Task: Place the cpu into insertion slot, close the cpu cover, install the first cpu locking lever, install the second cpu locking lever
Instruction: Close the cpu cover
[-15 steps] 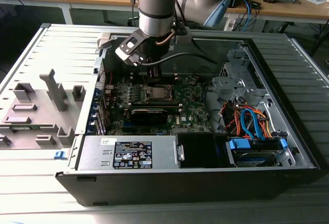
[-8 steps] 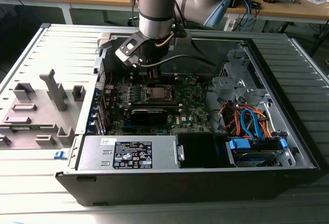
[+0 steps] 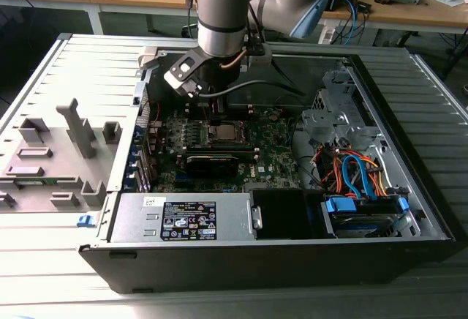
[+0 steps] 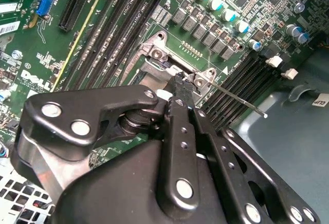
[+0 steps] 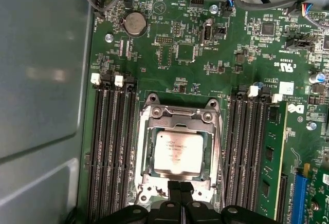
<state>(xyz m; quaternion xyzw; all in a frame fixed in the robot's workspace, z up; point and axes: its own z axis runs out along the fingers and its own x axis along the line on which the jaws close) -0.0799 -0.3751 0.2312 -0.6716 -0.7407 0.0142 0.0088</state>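
A robot arm (image 3: 219, 12) reaches down from the upper centre of the exterior view into an open computer case (image 3: 292, 260) lying on a ribbed grey desk (image 3: 36, 268). Its tool (image 3: 210, 107) hangs directly over the insertion slot (image 3: 222, 132) in the middle of the green motherboard (image 3: 278, 151). In the first wrist view the cpu (image 5: 179, 154), pale metal face up, sits square in the slot. The silver cpu cover (image 5: 146, 180) lies flat around it and frames it through its window. The tool's black fingertips (image 5: 174, 194) are pressed together at the cover's edge with nothing visible between them; contact cannot be told. In the second wrist view a thin locking lever (image 4: 239, 99) juts from the socket's corner across black memory slots (image 4: 247, 75). A grey parts fixture (image 3: 44, 165) sits at the exterior view's left.
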